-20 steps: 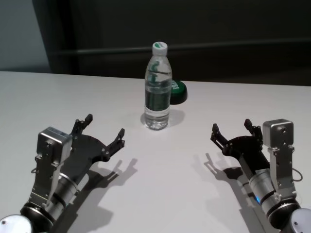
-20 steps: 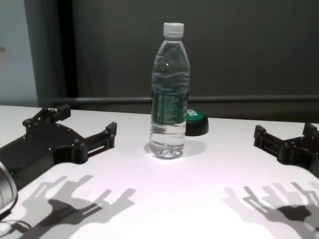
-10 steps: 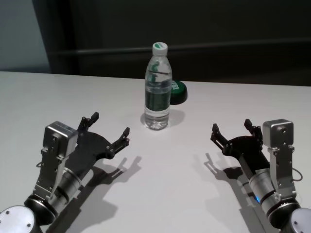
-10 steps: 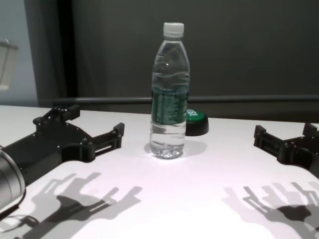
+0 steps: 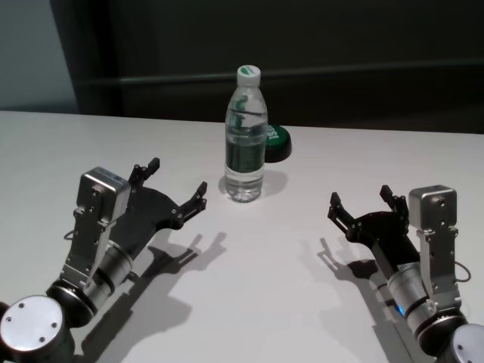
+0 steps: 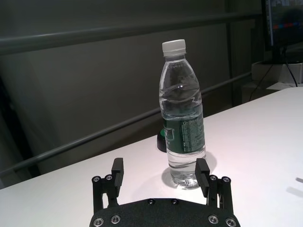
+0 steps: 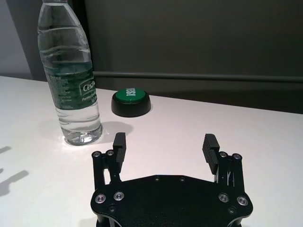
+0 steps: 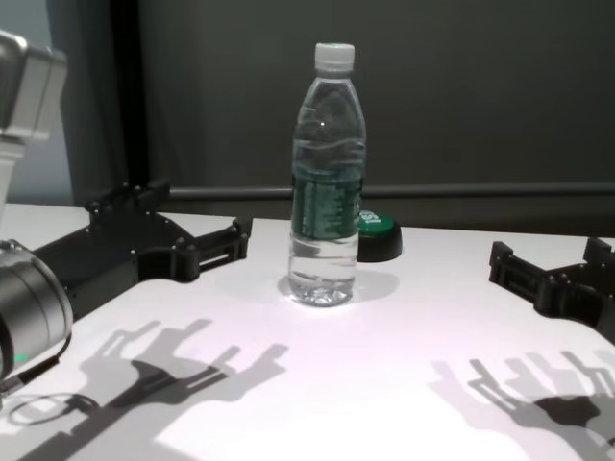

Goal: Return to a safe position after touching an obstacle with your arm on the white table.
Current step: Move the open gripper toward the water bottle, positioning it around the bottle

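While hovering open-fingered just left of the bottle (image 5: 246, 144), not touching: left end effector (image 5: 178, 187). Bottle upright, far centre of white surface (image 5: 272, 280). Right end effector (image 5: 361, 203) open, near right.

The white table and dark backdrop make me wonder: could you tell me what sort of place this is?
Probably a robot test lab or demo bench, not a home. A plain white table carries only a water bottle and a green-topped puck, with a dark wall behind and monitor and cables at the far edge.

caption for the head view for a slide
Open left gripper near upright water bottle on white table; right gripper open, apart.
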